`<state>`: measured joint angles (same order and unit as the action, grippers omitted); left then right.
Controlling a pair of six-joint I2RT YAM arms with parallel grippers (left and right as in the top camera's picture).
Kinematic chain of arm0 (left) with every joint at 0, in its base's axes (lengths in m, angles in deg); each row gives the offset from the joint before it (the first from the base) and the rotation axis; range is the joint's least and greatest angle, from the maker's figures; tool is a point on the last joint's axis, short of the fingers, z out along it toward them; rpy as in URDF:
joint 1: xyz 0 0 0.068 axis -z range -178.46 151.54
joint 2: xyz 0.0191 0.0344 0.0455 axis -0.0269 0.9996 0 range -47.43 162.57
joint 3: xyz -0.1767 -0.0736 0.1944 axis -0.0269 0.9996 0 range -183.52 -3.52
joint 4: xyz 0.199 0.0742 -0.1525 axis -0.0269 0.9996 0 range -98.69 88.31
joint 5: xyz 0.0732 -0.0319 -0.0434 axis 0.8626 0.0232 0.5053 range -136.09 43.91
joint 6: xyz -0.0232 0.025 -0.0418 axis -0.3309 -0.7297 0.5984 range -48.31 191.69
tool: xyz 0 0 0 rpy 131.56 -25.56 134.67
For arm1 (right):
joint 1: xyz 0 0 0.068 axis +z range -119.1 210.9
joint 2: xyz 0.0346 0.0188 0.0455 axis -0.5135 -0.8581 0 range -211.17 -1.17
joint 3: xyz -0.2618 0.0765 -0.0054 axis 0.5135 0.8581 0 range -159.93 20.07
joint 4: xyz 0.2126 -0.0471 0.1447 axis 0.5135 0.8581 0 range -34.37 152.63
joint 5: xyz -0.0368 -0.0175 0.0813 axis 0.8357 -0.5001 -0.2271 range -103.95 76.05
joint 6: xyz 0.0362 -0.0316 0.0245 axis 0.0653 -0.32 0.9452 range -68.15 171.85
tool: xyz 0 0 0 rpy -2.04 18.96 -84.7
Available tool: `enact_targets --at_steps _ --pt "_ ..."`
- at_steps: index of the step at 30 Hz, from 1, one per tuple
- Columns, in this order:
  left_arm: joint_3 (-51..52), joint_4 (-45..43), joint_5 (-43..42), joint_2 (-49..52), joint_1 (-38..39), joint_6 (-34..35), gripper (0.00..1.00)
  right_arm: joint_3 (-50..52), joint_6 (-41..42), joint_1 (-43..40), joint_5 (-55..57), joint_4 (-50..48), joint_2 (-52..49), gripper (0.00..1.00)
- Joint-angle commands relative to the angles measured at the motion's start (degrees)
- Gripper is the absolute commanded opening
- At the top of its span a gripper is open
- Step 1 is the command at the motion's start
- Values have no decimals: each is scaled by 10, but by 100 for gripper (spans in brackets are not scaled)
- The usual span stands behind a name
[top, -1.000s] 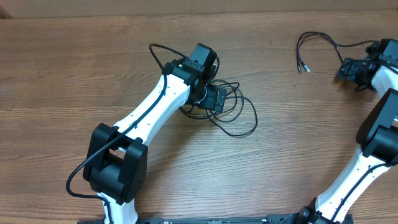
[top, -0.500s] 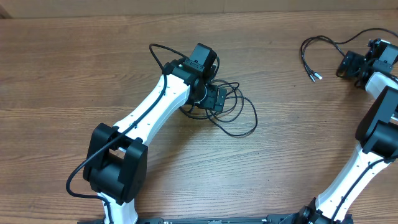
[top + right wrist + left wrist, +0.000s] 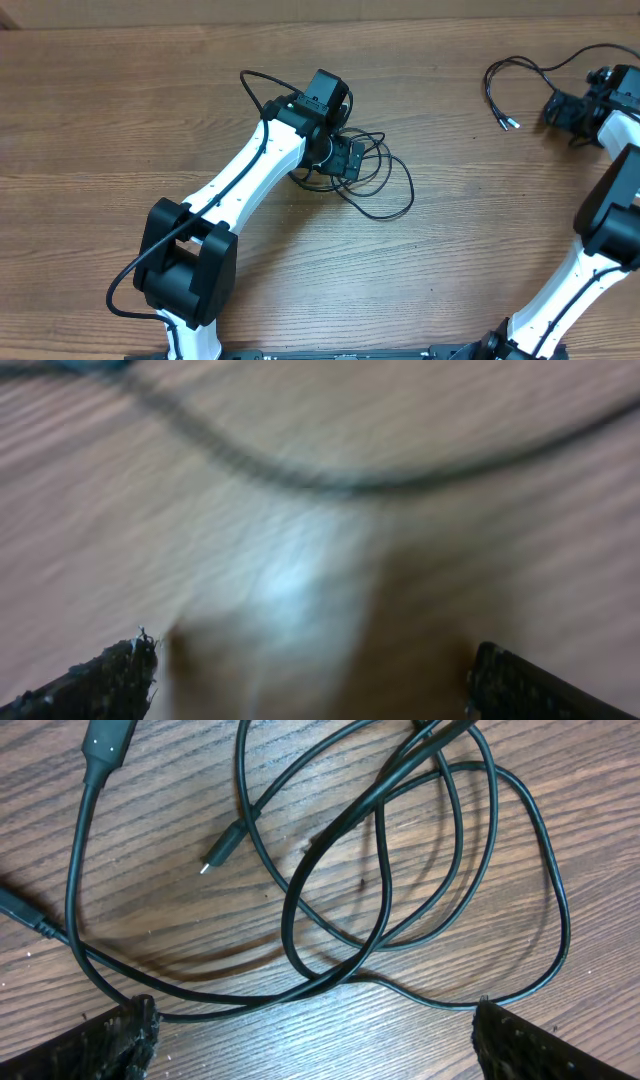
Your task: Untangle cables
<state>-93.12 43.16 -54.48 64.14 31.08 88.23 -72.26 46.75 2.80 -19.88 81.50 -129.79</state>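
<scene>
Overhead view: the main heap of cables (image 3: 385,190) lies near the middle of the table (image 3: 120,80), a loose pile of overlapping black loops. The left arm (image 3: 250,175) reaches over the heap's left edge. Left jaws stand wide apart above the heap, gripping nothing.

Left wrist view: both tips sit at the bottom corners, with only wood and cord between them. Several loops cross one another. A small plug (image 3: 222,848) lies free inside them, and a larger plug (image 3: 108,745) sits at the far left.

One cable (image 3: 497,72) lies well apart at the far right of the table. Its silver-tipped ends rest on bare wood and its middle runs toward the right jaws. Right jaws are also wide apart and hold nothing. The right wrist view is blurred, with only a dark cord legible across the top.

Judgement: early to middle stage. One cable looks separated from the pile. The central heap is not yet sorted, and its crossings remain to be pulled apart one by one.
</scene>
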Motion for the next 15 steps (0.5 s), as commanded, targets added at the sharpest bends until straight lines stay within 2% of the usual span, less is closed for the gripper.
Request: enact_targets --at_steps 1,6,10,15 --pt "-1 0 -4 1 -1 6 100 4 8 0 -77 42 115 100" --pt "-1 0 -4 1 -1 6 100 4 8 3 -237 126 234 100" --pt "-1 0 -4 1 -1 6 100 4 8 12 -361 174 292 100" --pt "-1 0 -4 1 -1 6 100 5 9 45 -378 267 304 100"
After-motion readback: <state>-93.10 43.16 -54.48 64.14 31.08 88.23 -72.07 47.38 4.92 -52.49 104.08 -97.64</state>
